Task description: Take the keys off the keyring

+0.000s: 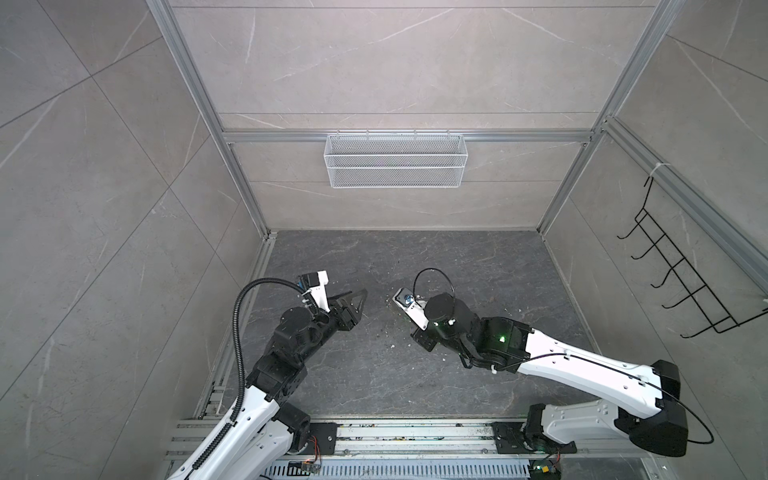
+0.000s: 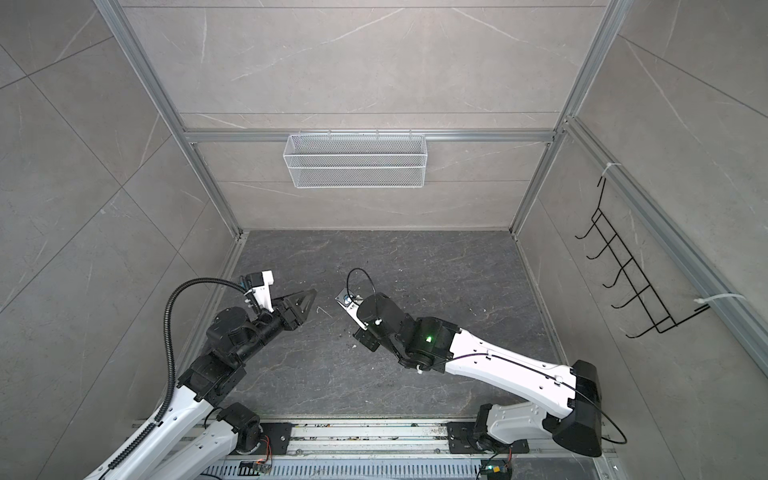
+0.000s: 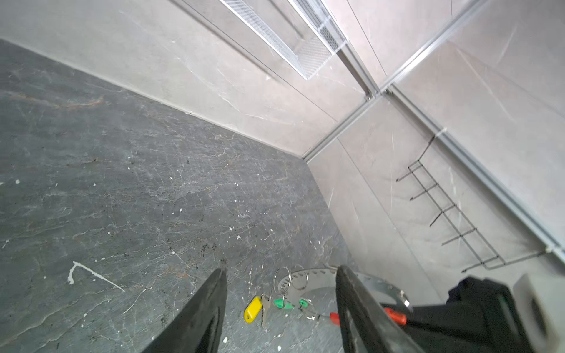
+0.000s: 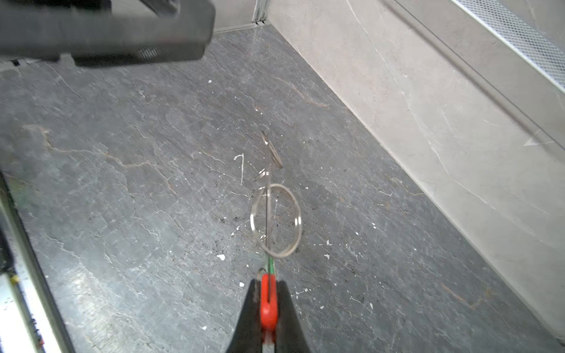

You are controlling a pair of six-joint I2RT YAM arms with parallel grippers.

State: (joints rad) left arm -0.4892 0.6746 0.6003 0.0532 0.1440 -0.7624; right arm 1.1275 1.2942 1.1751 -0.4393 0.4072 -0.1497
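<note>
The keyring (image 3: pixel 315 276) is held near the middle of the counter (image 3: pixel 122 183), its red segment (image 4: pixel 269 302) clamped between the closed jaws of the right gripper (image 4: pixel 269 282). The yellow key (image 3: pixel 253 308) and green key (image 3: pixel 282 303) are attached to it by small rings. The left gripper (image 3: pixel 281 269) is spread apart just beside them, gripping nothing.

- White-shelled left arm (image 1: pixel 257 411) and right arm (image 1: pixel 582 365), black joints (image 1: pixel 295 328).
- Ribbed black cable conduit (image 1: pixel 237 332) on the left arm.
- Green light (image 1: pixel 503 339) on the right arm.
</note>
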